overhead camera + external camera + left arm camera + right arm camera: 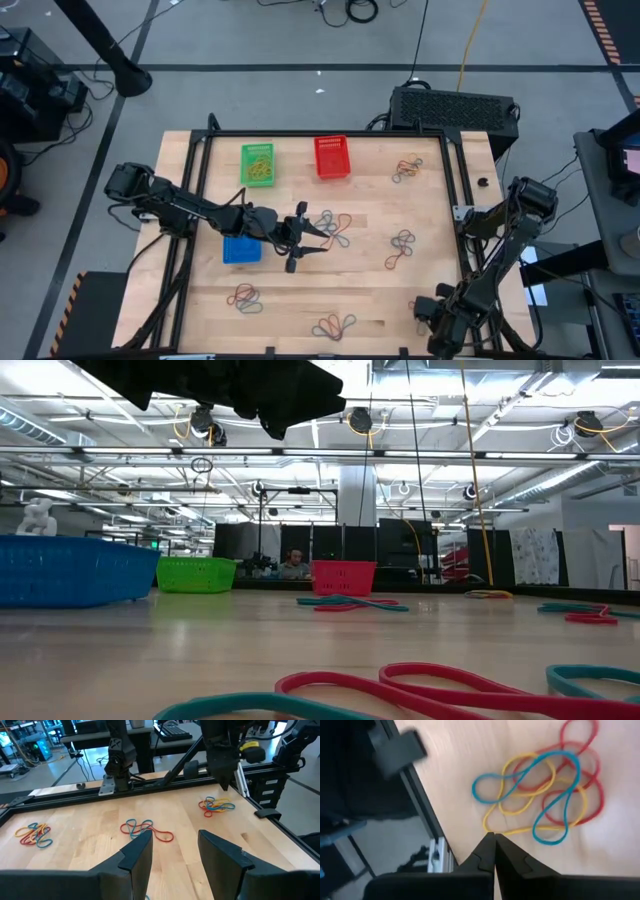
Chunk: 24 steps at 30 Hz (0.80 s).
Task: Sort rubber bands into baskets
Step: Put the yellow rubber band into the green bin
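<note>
From above, the left gripper [312, 240] hangs with fingers spread mid-table, a clump of bands [333, 226] just beyond its tips and the blue basket [241, 250] right behind it. Its wrist view shows bands [146, 828] straight ahead between the parted fingers [137, 851]. The right gripper [493, 851], pinched together and holding nothing, sits at the near right corner, its tip hovering by a tangle [545, 800].

Wooden table [300, 290]: 3 baskets [332, 158], scattered rubber bands [334, 325].

Around the pale wooden surface [300, 290]

A black perforated metal box [455, 105] sits beyond the far edge, well away from both hands; a seated person [293, 565] shows in the room behind.
</note>
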Available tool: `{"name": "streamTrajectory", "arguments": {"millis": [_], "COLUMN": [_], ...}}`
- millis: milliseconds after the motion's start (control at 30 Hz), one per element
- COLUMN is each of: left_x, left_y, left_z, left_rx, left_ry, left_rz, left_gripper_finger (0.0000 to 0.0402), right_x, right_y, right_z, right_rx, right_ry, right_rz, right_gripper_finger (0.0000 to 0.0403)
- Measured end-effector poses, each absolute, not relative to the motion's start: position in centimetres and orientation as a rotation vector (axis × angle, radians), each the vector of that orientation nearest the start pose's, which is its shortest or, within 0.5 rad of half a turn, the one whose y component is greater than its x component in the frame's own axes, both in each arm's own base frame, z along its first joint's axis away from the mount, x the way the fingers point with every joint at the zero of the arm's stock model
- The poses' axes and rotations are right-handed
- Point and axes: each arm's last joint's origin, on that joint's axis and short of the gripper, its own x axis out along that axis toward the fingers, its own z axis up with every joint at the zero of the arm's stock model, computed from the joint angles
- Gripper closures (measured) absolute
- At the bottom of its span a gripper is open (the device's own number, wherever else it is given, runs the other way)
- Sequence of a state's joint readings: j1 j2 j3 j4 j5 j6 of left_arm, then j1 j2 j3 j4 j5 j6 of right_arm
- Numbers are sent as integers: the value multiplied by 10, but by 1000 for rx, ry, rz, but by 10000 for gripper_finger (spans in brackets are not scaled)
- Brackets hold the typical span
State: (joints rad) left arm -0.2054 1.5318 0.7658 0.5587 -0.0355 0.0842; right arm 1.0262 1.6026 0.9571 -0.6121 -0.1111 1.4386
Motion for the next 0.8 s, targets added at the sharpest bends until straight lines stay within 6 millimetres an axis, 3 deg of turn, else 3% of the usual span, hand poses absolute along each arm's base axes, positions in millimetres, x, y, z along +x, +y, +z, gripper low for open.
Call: {"name": "streamTrajectory", "arguments": {"millis": [333, 533, 800], "left_x": [315, 315, 315], "left_y": [-65, -65, -65], "left_z": [218, 218, 218], "left_rx": [112, 112, 112], "left_ry": [228, 228, 228], "left_rz": [-179, -179, -179], "left_gripper_finger": [235, 235, 235], "right_x": [155, 155, 153], "right_y": [263, 265, 264], "right_z": [163, 149, 148], "right_rx": [550, 517, 490], "right_ry": [1428, 1495, 1514], "right_rz": [8, -14, -11], "right_gripper_finger": [377, 331, 265]}}
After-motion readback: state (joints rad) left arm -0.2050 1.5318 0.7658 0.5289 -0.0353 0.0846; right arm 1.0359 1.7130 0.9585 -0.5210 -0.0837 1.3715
